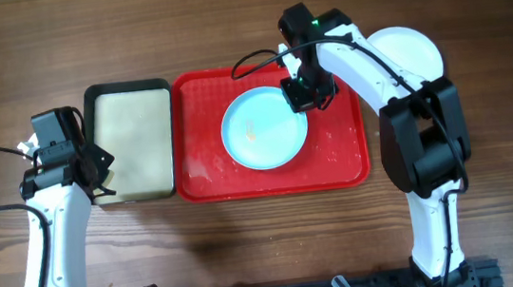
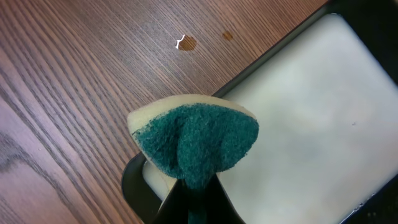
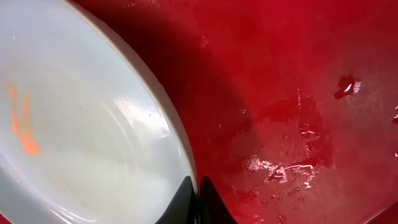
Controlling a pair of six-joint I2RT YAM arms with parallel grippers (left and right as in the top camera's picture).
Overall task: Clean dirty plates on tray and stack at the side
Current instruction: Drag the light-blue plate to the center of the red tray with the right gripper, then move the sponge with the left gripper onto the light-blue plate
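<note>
A pale aqua-blue plate (image 1: 264, 128) with an orange smear lies on the red tray (image 1: 211, 167). My right gripper (image 1: 301, 96) is shut on the plate's far right rim; in the right wrist view the fingers (image 3: 196, 198) pinch the rim of the plate (image 3: 81, 124) above the wet tray (image 3: 298, 93). A white plate (image 1: 414, 50) lies on the table right of the tray, partly hidden by the right arm. My left gripper (image 1: 96, 165) is shut on a green and yellow sponge (image 2: 196, 140) over the near left corner of the black-rimmed tray (image 2: 311, 124).
The black-rimmed tray with cream inside (image 1: 132, 142) stands just left of the red tray. Small brown spots (image 2: 186, 43) mark the wooden table beside it. Cables run from both arms across the table.
</note>
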